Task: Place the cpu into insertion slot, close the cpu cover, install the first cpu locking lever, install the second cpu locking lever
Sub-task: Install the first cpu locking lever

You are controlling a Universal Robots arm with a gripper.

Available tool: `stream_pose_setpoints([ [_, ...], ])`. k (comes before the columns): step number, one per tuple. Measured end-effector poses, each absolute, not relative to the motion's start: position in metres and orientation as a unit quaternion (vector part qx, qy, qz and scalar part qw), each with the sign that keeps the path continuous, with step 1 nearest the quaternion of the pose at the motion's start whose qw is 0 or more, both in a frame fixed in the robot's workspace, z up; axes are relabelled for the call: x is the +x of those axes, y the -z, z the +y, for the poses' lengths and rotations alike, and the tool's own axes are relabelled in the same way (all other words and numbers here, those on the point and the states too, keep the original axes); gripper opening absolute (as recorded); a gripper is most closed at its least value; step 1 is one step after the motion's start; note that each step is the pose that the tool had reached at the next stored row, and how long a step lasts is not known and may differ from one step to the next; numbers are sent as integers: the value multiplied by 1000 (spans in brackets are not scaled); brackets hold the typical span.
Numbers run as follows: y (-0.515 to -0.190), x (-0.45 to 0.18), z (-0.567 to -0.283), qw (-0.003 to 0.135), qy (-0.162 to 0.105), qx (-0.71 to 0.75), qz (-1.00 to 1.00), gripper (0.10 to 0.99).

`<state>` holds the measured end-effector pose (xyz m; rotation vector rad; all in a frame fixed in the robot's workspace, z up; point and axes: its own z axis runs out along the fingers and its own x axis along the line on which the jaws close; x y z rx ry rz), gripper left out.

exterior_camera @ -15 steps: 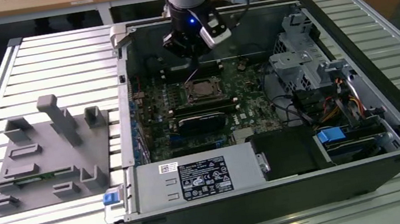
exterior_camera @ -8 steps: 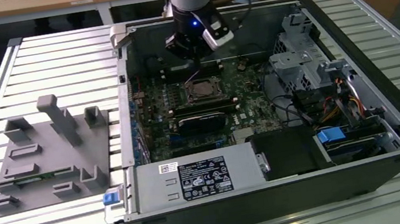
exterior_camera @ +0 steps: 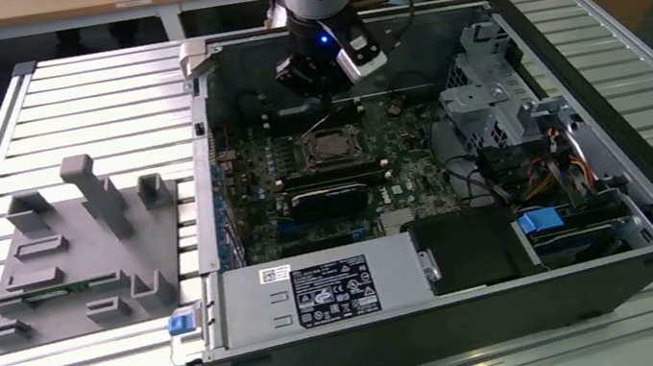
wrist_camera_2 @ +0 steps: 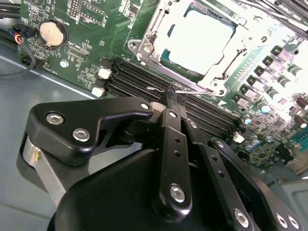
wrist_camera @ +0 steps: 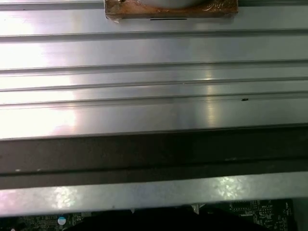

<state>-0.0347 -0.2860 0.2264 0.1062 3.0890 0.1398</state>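
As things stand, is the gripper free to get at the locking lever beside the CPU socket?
Probably yes: the gripper sits right at the thin wire lever, with nothing between them.

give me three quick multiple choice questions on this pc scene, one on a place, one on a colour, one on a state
1. Where is the cpu?
A on the motherboard
B on the grey fixture
C on the slatted table

2. What colour is the motherboard?
A blue
B green
C red

3. How does the cpu cover stand?
A upright, swung open
B lying off the board
C down flat around the cpu

Key: 1 A, its silvery top sits among the board's parts in the second wrist view. 2 B, the board is green in the exterior view and the second wrist view. 3 C, the metal frame lies level around the chip.
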Motion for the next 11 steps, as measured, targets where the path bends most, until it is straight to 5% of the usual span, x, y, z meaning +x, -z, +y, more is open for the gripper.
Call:
stream_pose_setpoints([
  [11,-218,-29,-286,24,-45,34,998,106],
])
